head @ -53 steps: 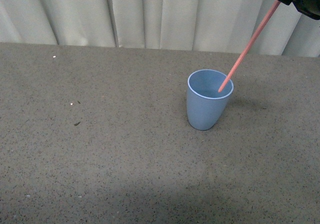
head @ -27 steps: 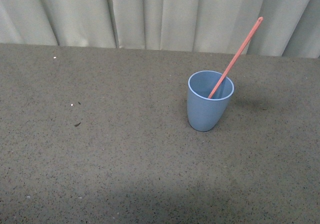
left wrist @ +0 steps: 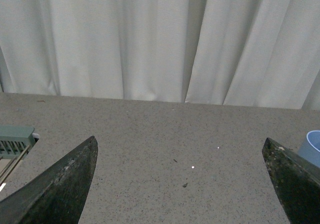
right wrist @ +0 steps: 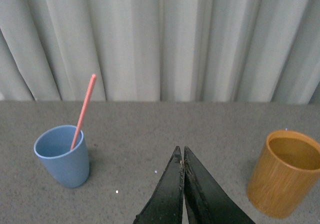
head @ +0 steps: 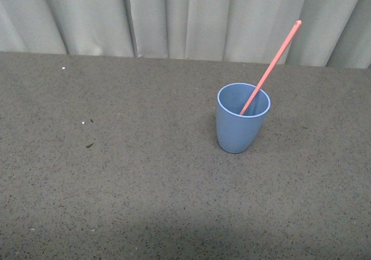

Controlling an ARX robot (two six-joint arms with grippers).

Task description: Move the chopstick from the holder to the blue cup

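Observation:
The blue cup [head: 237,132] stands upright on the grey table, right of the middle. One coral-red chopstick [head: 272,65] stands in it, leaning up to the right against the rim, with nothing holding it. In the right wrist view the cup [right wrist: 65,164] and chopstick [right wrist: 85,104] sit off to one side of my right gripper [right wrist: 181,148], which is shut with nothing between its fingers. A round bamboo-brown holder [right wrist: 287,171] stands on the other side; no sticks show above its rim. My left gripper [left wrist: 180,139] is open over bare table. Neither gripper shows in the front view.
Pale curtains hang behind the table's far edge. In the left wrist view a pale green rack-like object [left wrist: 15,140] with thin sticks sits at one edge, and the blue cup's rim [left wrist: 312,146] shows at the opposite edge. Small white specks [head: 88,121] dot the table.
A second ago my right gripper held the chopstick's top at the upper right of the front view. It has let go and left that view; the chopstick now rests in the cup.

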